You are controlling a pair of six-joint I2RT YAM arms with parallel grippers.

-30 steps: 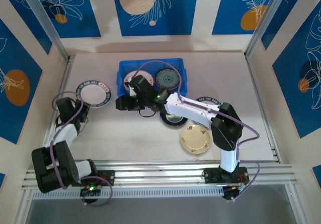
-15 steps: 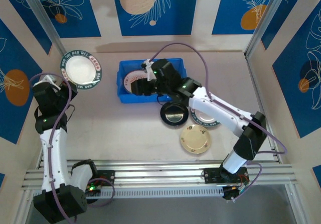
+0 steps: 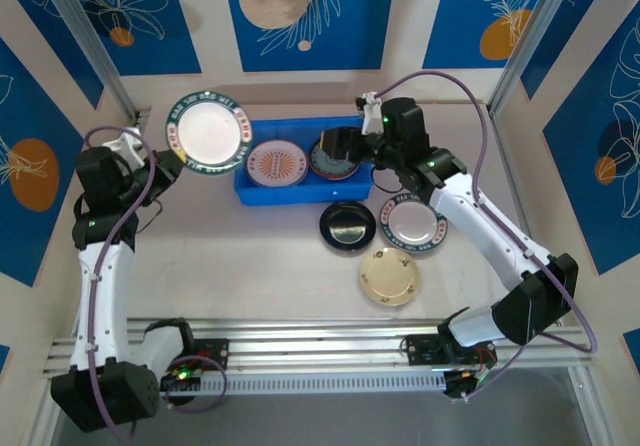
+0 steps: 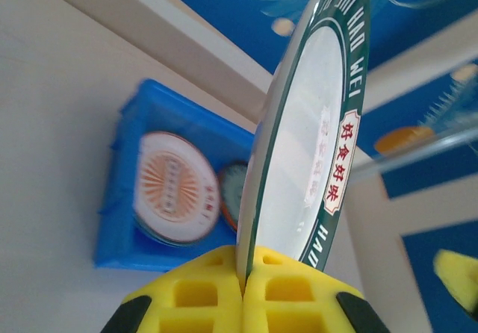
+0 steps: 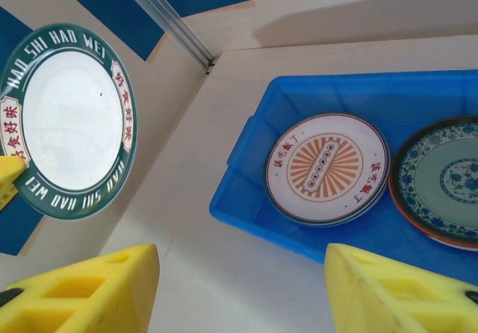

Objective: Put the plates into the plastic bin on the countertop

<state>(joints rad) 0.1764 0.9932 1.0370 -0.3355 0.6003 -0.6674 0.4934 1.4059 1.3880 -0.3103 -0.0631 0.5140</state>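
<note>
My left gripper (image 3: 168, 158) is shut on the rim of a white plate with a dark green lettered rim (image 3: 208, 132) (image 4: 317, 131) (image 5: 66, 120), holding it in the air left of the blue plastic bin (image 3: 248, 188) (image 5: 254, 146) (image 4: 119, 198). Inside the bin lie a white plate with an orange sunburst (image 3: 276, 161) (image 5: 327, 166) (image 4: 173, 187) and a teal-patterned plate (image 3: 337, 156) (image 5: 448, 180). My right gripper (image 3: 338, 146) (image 5: 243, 288) hangs open over the bin, nothing between its fingers. On the countertop (image 3: 250, 256) sit a glossy black plate (image 3: 347, 227), a green-rimmed white plate (image 3: 409, 223) and a cream plate (image 3: 390, 275).
Metal rails (image 3: 300, 336) frame the countertop at the front and sides. Blue patterned wall panels (image 3: 300, 11) stand behind and beside the work area. The front left of the countertop is bare.
My left arm has lifted its green-rimmed plate and carried it rightwards toward the bin. My right arm has pulled back to the right across the bin, uncovering the two plates in it.
</note>
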